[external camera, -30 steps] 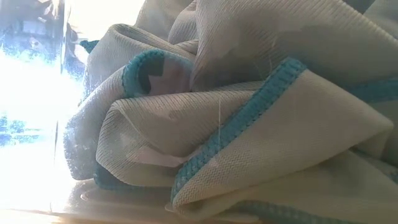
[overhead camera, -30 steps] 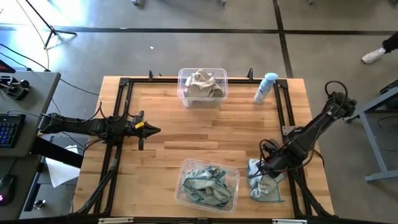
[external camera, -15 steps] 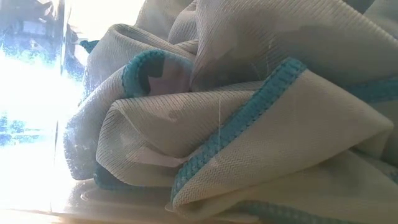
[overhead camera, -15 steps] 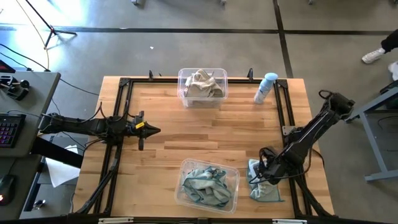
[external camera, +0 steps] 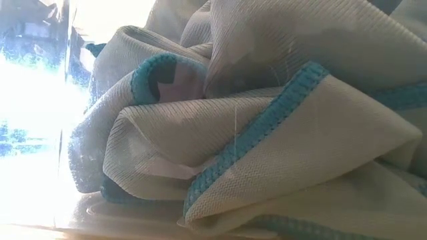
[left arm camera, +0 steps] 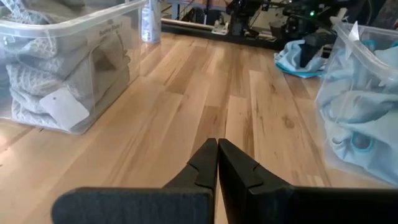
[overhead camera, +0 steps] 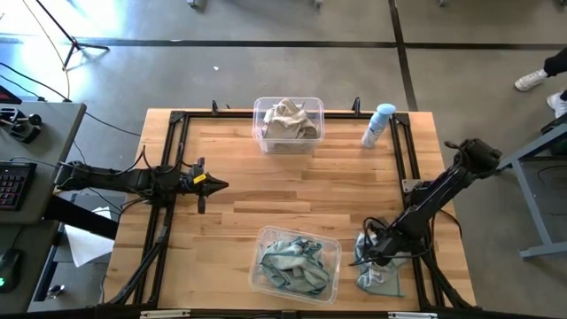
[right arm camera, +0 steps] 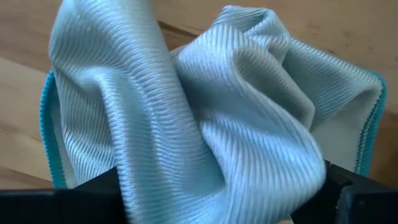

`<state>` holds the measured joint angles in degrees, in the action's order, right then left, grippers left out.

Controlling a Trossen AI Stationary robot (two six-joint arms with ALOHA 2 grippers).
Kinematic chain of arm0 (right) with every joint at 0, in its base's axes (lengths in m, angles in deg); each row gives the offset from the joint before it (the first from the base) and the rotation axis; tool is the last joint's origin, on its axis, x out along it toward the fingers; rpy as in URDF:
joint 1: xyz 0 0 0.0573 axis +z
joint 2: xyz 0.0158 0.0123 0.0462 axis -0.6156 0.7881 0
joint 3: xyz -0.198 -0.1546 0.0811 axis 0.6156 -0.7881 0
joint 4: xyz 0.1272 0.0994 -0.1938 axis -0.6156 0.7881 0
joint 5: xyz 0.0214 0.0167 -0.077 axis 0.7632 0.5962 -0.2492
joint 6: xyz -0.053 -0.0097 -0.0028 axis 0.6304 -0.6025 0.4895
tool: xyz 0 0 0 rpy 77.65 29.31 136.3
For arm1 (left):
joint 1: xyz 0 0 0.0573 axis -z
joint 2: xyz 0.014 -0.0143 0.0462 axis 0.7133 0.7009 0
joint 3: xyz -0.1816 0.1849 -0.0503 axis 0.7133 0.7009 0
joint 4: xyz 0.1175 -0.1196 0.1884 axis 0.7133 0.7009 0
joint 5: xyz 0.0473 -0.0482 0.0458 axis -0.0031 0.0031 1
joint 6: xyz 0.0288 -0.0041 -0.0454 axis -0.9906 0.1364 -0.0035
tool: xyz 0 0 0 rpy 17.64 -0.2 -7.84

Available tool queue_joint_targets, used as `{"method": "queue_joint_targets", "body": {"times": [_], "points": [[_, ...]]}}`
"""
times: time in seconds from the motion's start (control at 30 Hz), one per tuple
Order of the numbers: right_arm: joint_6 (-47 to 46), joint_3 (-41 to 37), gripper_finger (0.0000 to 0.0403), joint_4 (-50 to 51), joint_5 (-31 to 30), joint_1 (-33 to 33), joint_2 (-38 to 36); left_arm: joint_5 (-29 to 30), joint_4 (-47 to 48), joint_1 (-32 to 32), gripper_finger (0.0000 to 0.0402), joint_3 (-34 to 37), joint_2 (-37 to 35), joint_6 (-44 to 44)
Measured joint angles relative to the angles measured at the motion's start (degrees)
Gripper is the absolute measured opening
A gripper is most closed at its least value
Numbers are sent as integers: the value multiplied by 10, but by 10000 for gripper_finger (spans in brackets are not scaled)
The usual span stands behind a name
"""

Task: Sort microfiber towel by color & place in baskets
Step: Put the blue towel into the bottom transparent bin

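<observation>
From the high view I see my right gripper (overhead camera: 370, 257) has slid further toward the near edge of the table (overhead camera: 239, 199) than it was a second ago, and it now sits on the loose teal towel (overhead camera: 374, 275), which looks more bunched than before, just right of the near basket (overhead camera: 297, 263). That basket holds a heap of teal towels (overhead camera: 292, 266); the far basket (overhead camera: 289, 125) holds the beige towels (overhead camera: 288, 120), with the spray bottle (overhead camera: 379, 125) standing to its right, all unchanged. My left gripper (overhead camera: 215, 185) waits over the left side of the table exactly where it was. The low view is filled, as before, by folds of a pale towel with teal stitched edging (external camera: 267, 133) pressed against clear plastic; nothing there has shifted. In the left wrist view the left gripper's fingers (left arm camera: 214, 165) are pressed together with nothing between them, the beige-filled basket (left arm camera: 59, 59) on one side, the teal-filled basket (left arm camera: 367, 112) on the other, and the loose towel (left arm camera: 301, 56) far off under the other arm. In the right wrist view the teal towel (right arm camera: 205, 118) rises gathered between the dark fingers (right arm camera: 357, 196), which are not yet closed on it.
</observation>
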<state>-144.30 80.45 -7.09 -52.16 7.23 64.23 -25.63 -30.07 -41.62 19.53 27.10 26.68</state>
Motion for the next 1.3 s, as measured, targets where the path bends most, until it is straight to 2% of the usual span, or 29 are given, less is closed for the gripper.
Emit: {"method": "queue_joint_targets", "body": {"times": [0.23,0.37,0.77,0.93,1.1,1.2,1.3], "points": [[26,9,266,11,-17,-13,4,0,-11,0,0,0,-4,-35],[26,9,265,15,-18,-13,4,-32,-9,0,0,0,-19,-60],[37,8,254,16,-29,-13,4,-45,1,0,0,11,-137,-96],[50,6,194,17,-38,-13,3,-44,1,0,0,12,-159,-101],[86,6,90,13,-74,-13,3,-93,-42,0,0,31,-159,-106],[107,6,25,14,-86,-12,3,-93,-51,0,0,34,-158,-96],[124,7,20,15,-89,-12,2,-81,-53,-1,0,34,-158,-93]]}}
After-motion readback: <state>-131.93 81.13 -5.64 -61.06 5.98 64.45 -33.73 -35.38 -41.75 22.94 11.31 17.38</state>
